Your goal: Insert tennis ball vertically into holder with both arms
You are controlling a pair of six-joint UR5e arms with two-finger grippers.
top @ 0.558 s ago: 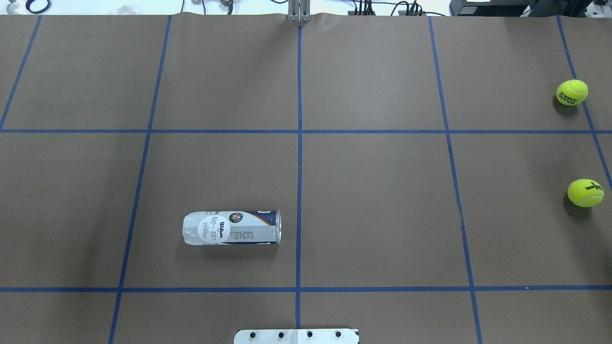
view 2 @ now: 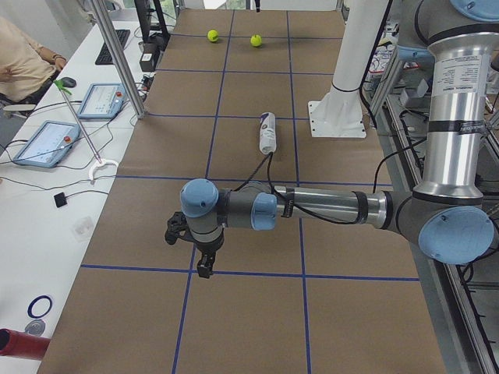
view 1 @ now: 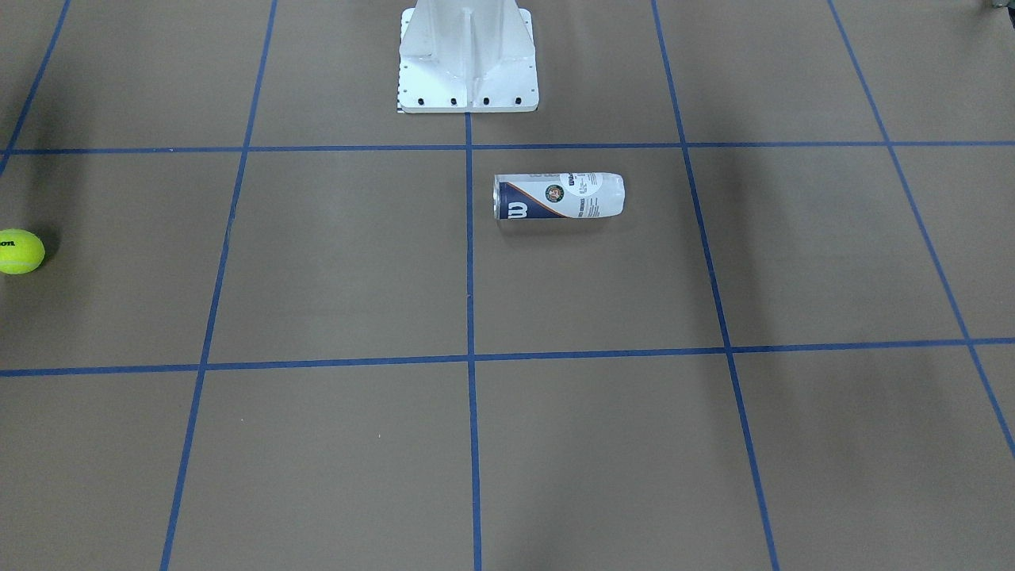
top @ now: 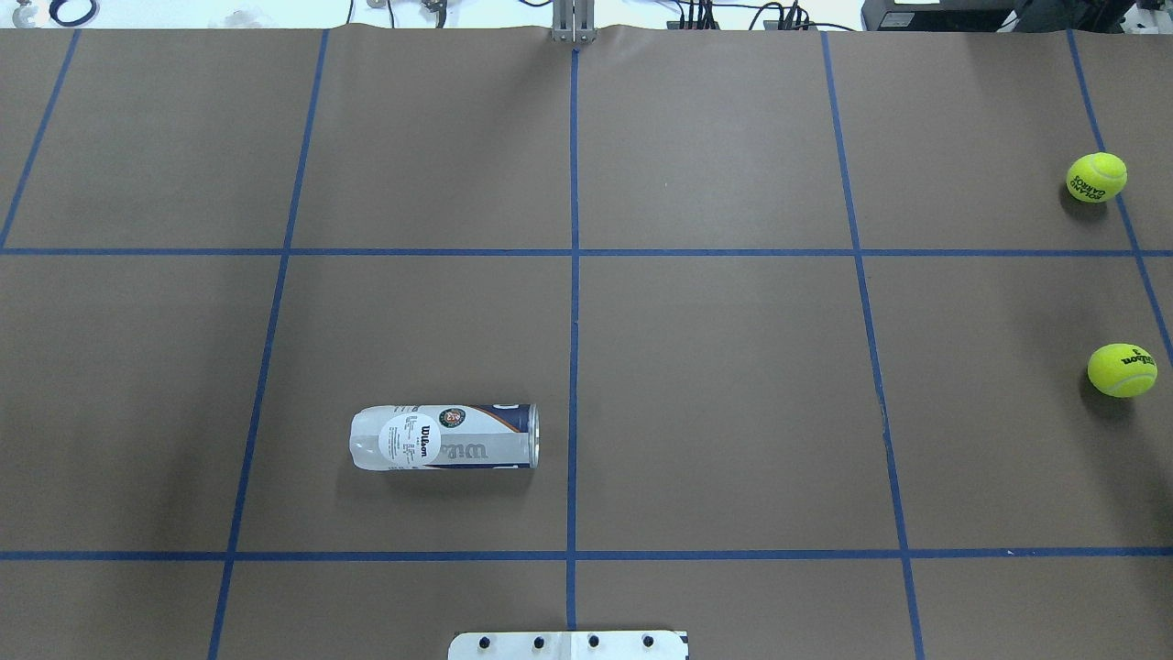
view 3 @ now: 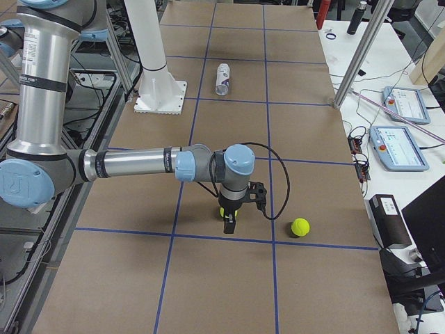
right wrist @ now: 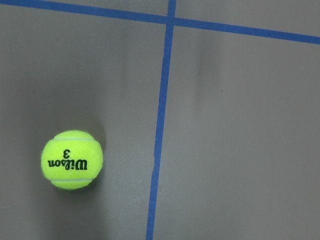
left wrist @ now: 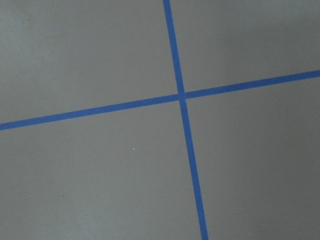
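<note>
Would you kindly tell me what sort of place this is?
Probably a robotics lab: a left arm and right arm reach over a table marked with a blue tape grid, and tablets lie on a side bench near an operator.

The table (top: 733, 412) bears the holder (top: 444, 437), tennis ball (top: 1122, 370), second ball (top: 1096, 177), pedestal (view 1: 468, 55).

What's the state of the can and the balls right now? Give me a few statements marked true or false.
1. The holder stands upright. False: it lies on its side on the table.
2. Two balls lie on the table. True: the tennis ball printed Wilson 3 and a second ball.
3. The tennis ball is inside the holder. False: it lies far from it, on the robot's right side.
4. The left wrist view shows only crossing blue tape on the table. True.
</note>
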